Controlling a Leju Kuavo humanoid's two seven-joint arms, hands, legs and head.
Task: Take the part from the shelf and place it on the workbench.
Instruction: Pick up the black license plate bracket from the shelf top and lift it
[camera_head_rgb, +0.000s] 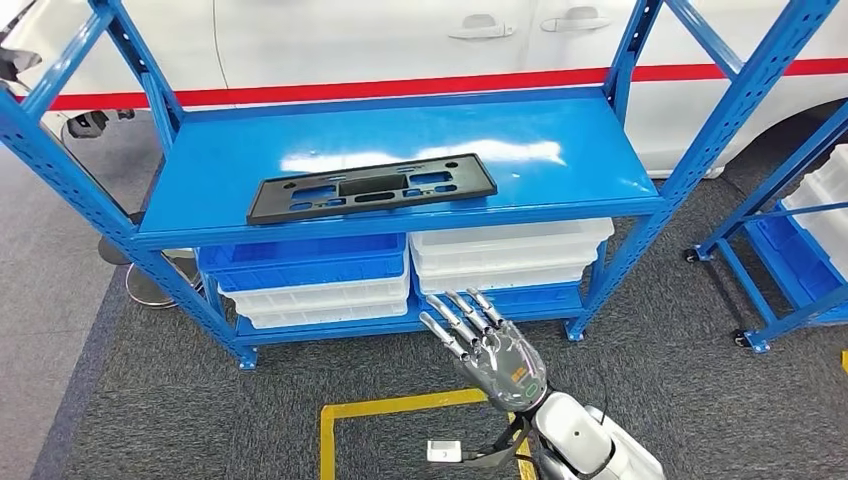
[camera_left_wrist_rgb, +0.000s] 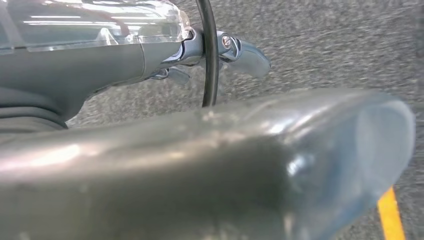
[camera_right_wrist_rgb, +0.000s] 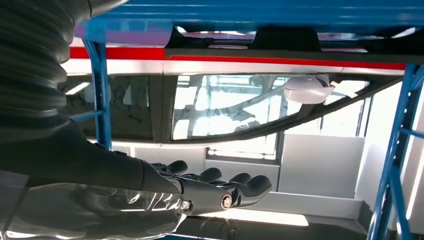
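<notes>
task's barely begun, by the look of it. the part (camera_head_rgb: 372, 187), a flat black plate-holder sort of frame w/ cutouts, lies flat on the top deck of the blue shelf (camera_head_rgb: 560, 150), toward the left half and near the front edge. nothing is touching it. grab, lift, carry and set-down on the workbench are all left to do; can't see a workbench from here.

right hand (camera_head_rgb: 487, 340) is up in front of the shelf, higher than the part and off to its right, well apart from it, fingers stretched out and spread, holding nothing. left hand (camera_left_wrist_rgb: 220, 50) hangs over the grey carpet; the wrist cam is so close and blurry i can't tell if it's apart or curled.

part's long axis runs left-right along the shelf front, slightly skewed: right end sits a bit further back than the left. broad face up.
</notes>
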